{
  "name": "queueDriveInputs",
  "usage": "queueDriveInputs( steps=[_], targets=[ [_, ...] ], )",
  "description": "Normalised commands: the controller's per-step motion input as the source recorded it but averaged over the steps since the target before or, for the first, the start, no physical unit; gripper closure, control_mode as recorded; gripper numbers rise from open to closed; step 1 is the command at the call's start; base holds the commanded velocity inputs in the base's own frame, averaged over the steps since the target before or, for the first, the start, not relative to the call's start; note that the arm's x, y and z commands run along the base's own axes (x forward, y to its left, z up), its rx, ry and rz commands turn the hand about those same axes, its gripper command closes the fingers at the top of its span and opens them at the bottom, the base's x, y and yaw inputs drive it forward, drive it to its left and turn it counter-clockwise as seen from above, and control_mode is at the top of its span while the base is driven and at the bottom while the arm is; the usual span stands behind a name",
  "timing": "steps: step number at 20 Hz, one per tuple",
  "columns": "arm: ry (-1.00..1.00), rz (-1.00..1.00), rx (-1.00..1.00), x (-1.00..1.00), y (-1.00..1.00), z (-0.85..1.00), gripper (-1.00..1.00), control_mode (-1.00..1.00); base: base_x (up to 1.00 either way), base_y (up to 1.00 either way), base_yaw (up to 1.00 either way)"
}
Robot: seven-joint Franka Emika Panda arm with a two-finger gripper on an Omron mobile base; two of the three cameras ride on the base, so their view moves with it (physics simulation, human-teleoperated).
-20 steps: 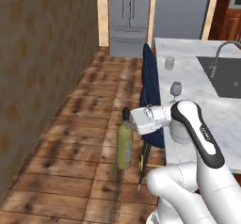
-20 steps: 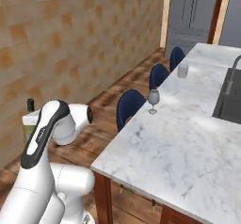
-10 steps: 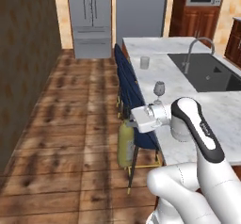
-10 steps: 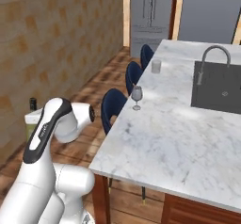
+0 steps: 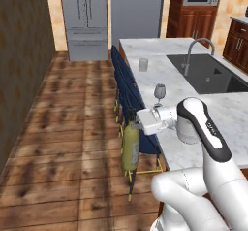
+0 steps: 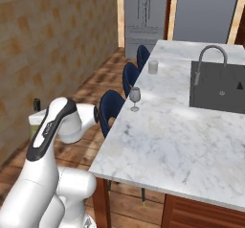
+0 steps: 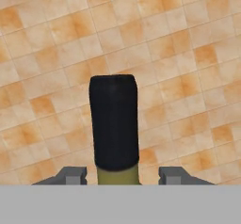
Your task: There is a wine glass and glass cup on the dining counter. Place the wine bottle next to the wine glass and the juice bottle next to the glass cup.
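Note:
My gripper (image 5: 135, 124) is shut on the wine bottle (image 5: 130, 146), an olive-green bottle that hangs upright above the wood floor, left of the dining counter (image 5: 231, 109). In the hand view its dark top (image 7: 114, 124) rises between the fingertips of the gripper (image 7: 121, 176). The bottle (image 6: 35, 119) also peeks out behind my arm. The wine glass (image 5: 159, 91) stands near the counter's left edge, and the glass cup (image 5: 143, 64) stands farther back along that edge. From the right they are the stemmed glass (image 6: 135, 97) and the tumbler (image 6: 153, 67). The juice bottle is out of view.
Blue stools (image 5: 127, 87) line the counter's left side, right beside the hanging bottle. A dark sink (image 5: 209, 75) with a curved tap (image 5: 197, 54) is set in the counter. A steel fridge (image 5: 87, 19) stands at the far end and a brick wall (image 6: 57, 45) on the left.
The whole picture has shifted as the base drove and turned toward the counter, which now sits nearer and more central. The bottle stays in my gripper.

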Motion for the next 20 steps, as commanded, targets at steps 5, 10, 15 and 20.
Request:
queueDriveInputs(
  steps=[5, 10, 15, 20],
  targets=[
    [0.00, 0.00, 0.00, 0.00, 0.00, 0.00, 1.00, 1.00, 0.00, 0.00, 0.00],
    [0.00, 0.00, 0.00, 0.00, 0.00, 0.00, 1.00, 1.00, 0.00, 0.00, 0.00],
    [0.00, 0.00, 0.00, 0.00, 0.00, 0.00, 1.00, 1.00, 0.02, 0.00, -0.06],
    [-0.01, -0.20, 0.00, 0.25, -0.12, 0.00, 1.00, -1.00, 0.00, 0.00, 0.00]
  ],
)
